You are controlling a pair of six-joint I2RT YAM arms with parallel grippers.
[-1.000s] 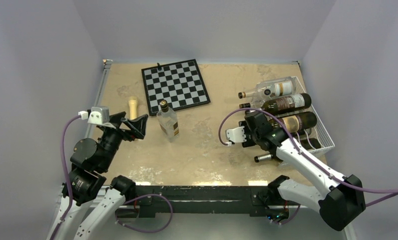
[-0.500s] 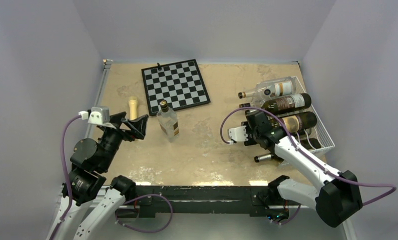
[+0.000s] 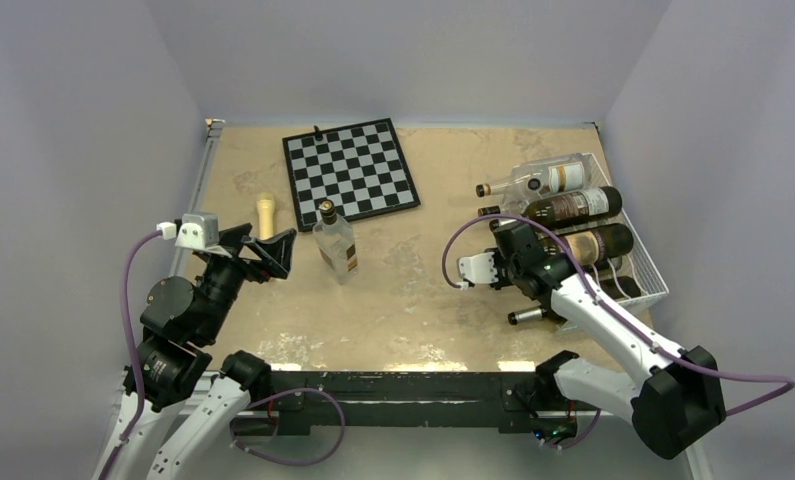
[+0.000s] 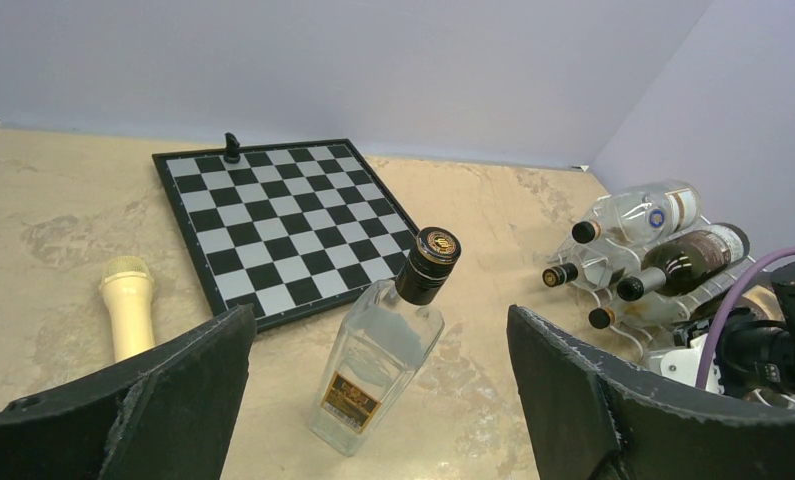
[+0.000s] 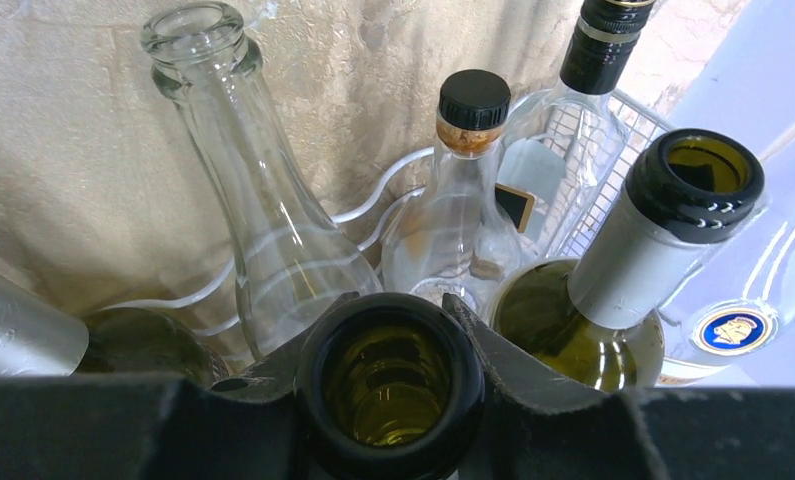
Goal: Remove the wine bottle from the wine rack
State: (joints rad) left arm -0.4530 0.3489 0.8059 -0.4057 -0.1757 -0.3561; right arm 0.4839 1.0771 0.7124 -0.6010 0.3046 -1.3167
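Glossy dark-green glass of the wine bottle point(image 5: 391, 385) gleams beside clear glass bottles point(image 5: 263, 230), one with a black plastic-looking cap point(image 5: 474, 98). The rack point(image 3: 641, 272) is smooth white-coated wire; the table point(image 3: 413, 300) is matt, mottled beige.

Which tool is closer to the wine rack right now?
Right. The right tool is at the front of the wine rack, gripping the mouth of a dark bottle; the left tool hangs open far across the table.
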